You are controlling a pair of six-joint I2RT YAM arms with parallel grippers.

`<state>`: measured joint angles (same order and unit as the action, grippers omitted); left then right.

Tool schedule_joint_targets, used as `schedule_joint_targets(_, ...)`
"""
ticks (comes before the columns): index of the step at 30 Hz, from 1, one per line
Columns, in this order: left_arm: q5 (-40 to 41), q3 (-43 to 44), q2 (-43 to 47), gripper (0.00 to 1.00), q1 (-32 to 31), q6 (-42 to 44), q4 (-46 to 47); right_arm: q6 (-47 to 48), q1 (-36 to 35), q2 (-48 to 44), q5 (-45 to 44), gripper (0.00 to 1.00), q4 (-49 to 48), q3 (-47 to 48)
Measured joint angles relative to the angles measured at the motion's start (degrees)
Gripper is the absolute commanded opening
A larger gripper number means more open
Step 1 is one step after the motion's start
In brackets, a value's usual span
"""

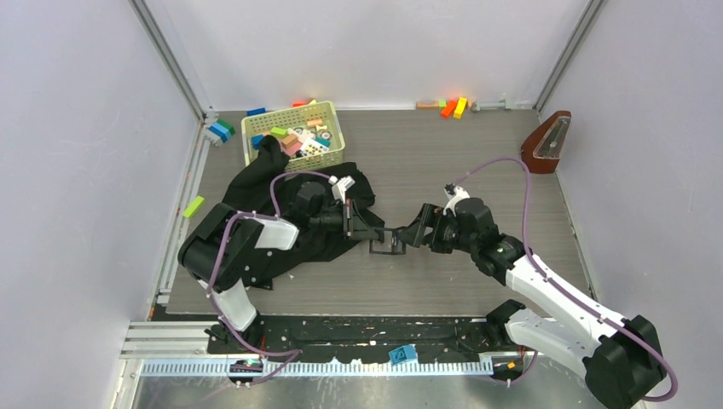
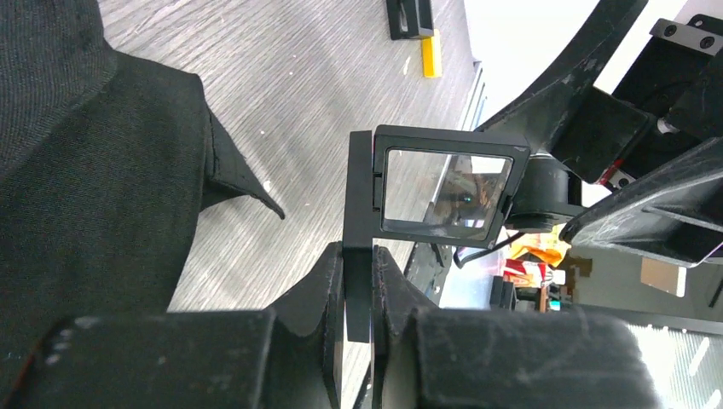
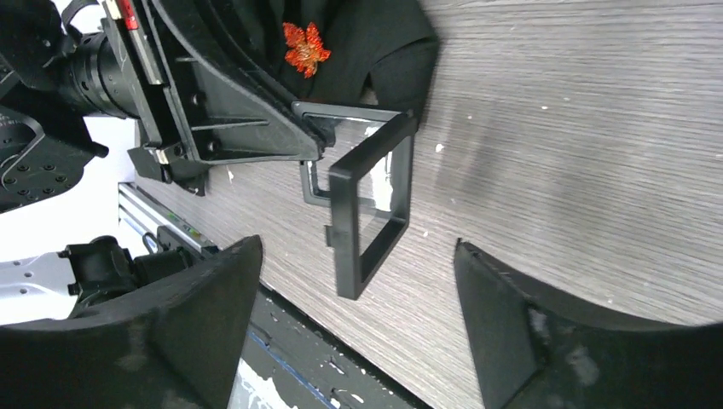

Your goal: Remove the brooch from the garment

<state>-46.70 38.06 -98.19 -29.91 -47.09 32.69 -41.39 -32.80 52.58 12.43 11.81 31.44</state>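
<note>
Left gripper [image 2: 359,277] pinches black frame [image 2: 443,192]; brooch [image 3: 305,47] lies on garment [image 3: 371,25]

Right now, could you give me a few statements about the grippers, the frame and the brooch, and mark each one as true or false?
1. The left gripper is shut on the black frame. True.
2. The right gripper grips the same frame. False: its jaws stand open, apart from it.
3. The brooch sits on the garment. True.
4. The basket is empty. False: it holds coloured blocks.
</note>
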Motion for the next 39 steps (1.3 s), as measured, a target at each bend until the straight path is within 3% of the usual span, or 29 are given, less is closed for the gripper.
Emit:
schedule_joint_targets(7,-1.68,0.02,-4.7,0.05,0.04,-3.56,4.17,-0.46,1.7,0.66,2.8,0.55,1.36,-0.04)
schedule_joint_targets(24,-2.97,0.07,-5.44,0.08,0.04,-4.0,5.25,-0.63,1.7,5.6,7.23,0.28,1.36,0.28)
schedule_joint_targets(27,-3.04,0.07,-5.44,0.18,0.04,-3.98,5.25,-0.72,1.7,6.71,7.93,0.21,0.87,0.33)
schedule_joint_targets(29,-3.04,0.07,-5.44,0.31,0.04,-3.98,5.25,-0.79,1.7,7.06,8.33,0.17,0.57,0.48)
schedule_joint_targets(35,-2.97,0.17,-5.29,0.59,0.04,-2.99,4.48,-0.81,1.7,7.08,8.44,0.13,1.88,2.12)
schedule_joint_targets(39,-1.33,0.31,-2.58,0.63,0.04,0.59,-1.42,-0.55,1.7,7.1,6.88,0.13,7.43,5.84)
